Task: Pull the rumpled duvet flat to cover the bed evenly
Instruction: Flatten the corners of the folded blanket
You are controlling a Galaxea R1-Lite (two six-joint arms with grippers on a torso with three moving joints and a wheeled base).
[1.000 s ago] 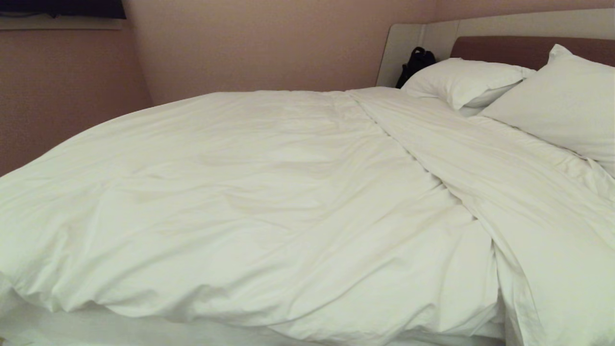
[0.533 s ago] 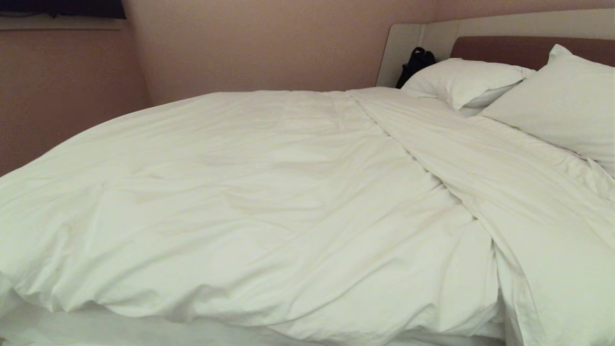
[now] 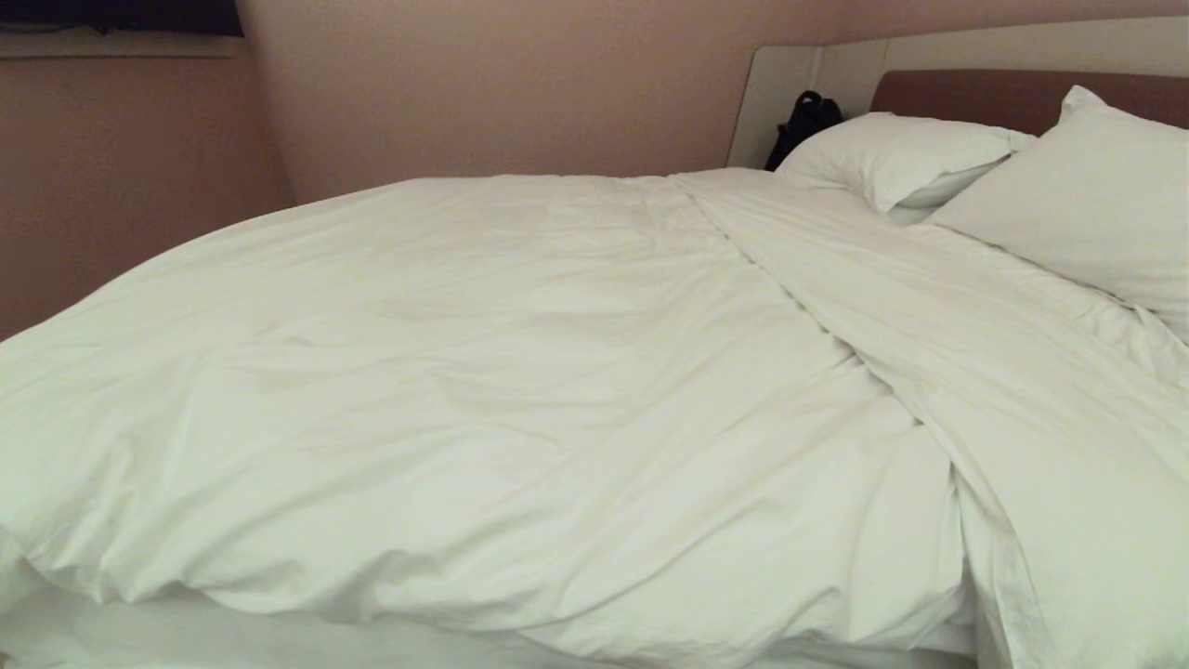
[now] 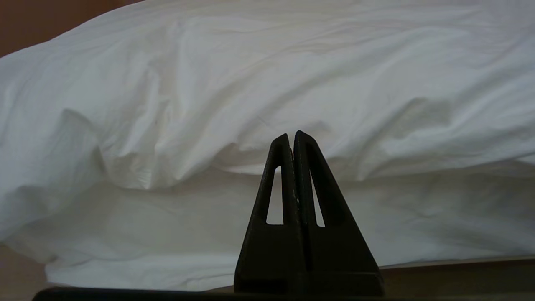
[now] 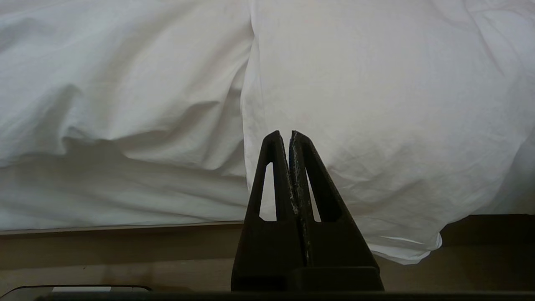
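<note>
The puffy white duvet [image 3: 483, 390] lies spread over the bed [image 3: 1012, 93], softly creased, with a folded-back band [image 3: 929, 307] running diagonally toward the pillows. Neither arm shows in the head view. My left gripper [image 4: 291, 136] is shut and empty, pointing at the duvet's [image 4: 267, 83] near edge where it overhangs the sheeted mattress side [image 4: 209, 217]. My right gripper [image 5: 284, 134] is shut and empty too, facing the duvet [image 5: 376, 104] where a corner hangs over the bed's side.
Two white pillows [image 3: 901, 153] [image 3: 1087, 195] lean at the headboard, with a black bag [image 3: 803, 121] beside them. Pinkish walls [image 3: 483, 84] close in behind the bed. The brown platform base [image 5: 117, 246] runs below the mattress.
</note>
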